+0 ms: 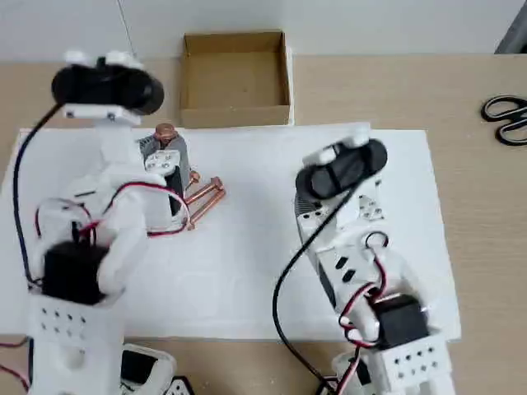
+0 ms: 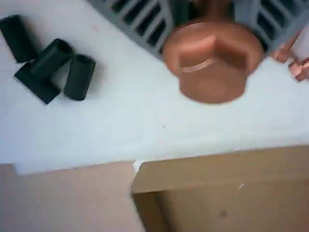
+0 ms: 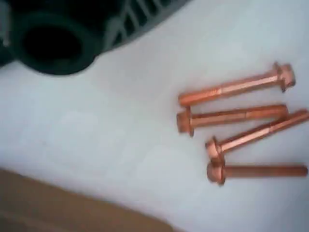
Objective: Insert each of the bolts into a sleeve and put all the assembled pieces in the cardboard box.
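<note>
Nearest, the right tool (image 3: 63, 24) is closed around a black sleeve (image 3: 50, 46), with the open end of the sleeve showing, above the white sheet (image 1: 272, 271) that covers the surface (image 1: 461, 90). Four loose bolts (image 3: 231, 117) lie roughly side by side on the sheet, just beside the left arm. Beyond them, the left tool (image 1: 162, 156) clamps a copper bolt (image 2: 212, 63) by its shank, head outward, toward the box. The loose sleeves (image 2: 53, 58) lie clustered on the sheet nearby. The cardboard box (image 1: 235, 107) stands open at the sheet's far edge. Scissors (image 1: 506, 118) lie well apart at the far right.
</note>
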